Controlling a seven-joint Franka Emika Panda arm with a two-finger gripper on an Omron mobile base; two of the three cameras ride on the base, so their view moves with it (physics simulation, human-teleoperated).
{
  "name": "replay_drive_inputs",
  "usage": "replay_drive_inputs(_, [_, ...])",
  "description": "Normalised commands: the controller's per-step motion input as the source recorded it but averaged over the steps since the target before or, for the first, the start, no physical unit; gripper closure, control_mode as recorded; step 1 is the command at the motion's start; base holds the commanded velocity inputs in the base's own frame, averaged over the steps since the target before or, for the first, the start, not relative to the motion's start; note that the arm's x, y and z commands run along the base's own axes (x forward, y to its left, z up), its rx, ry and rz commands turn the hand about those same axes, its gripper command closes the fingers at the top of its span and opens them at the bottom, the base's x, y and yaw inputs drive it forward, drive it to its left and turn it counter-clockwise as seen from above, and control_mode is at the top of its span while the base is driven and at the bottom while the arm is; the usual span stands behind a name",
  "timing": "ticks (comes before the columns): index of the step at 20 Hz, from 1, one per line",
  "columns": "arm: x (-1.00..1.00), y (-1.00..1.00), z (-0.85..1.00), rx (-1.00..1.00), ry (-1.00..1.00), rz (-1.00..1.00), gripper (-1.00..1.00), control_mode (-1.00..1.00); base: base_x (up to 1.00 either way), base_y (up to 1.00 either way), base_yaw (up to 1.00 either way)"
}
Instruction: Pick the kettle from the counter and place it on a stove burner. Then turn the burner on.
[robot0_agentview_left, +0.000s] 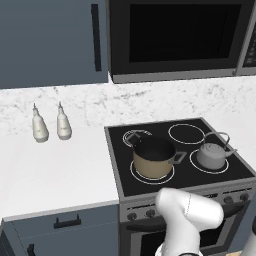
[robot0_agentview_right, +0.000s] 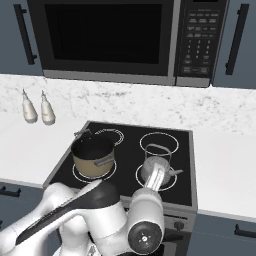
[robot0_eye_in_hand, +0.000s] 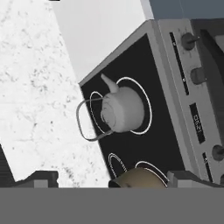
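Now the kettle (robot0_eye_in_hand: 121, 108) sits on the front-right burner ring (robot0_eye_in_hand: 146, 103), mid-frame in my hand view. My fingers (robot0_eye_in_hand: 105, 183) spread wide and empty at the bottom edge; the knobs (robot0_eye_in_hand: 188, 40) lie upper right, so that's my heading.

Silver-grey kettle (robot0_agentview_left: 212, 156), black cooktop (robot0_agentview_left: 150, 185)

My arm is a glossy white, rounded shell (robot0_agentview_right: 100, 210) with a dark joint band and a grey disc-shaped end cap (robot0_agentview_right: 145, 232).
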Motion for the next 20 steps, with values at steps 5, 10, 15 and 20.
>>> replay_drive_inputs(5, [-0.36,0.0,0.0,0.29,0.0,-0.1,-1.0,-1.0,0.0,0.0,0.0])
replay_drive_inputs(10, [-0.04,0.0,0.0,0.29,0.0,-0.04,-1.0,-1.0,0.0,0.0,0.0])
replay_drive_inputs(15, [-0.04,-0.03,0.0,0.26,0.0,0.0,-1.0,-1.0,0.0,0.0,0.0])
replay_drive_inputs(20, [0.0,0.0,0.0,0.06,0.0,0.0,-1.0,-1.0,0.0,0.0,0.0])
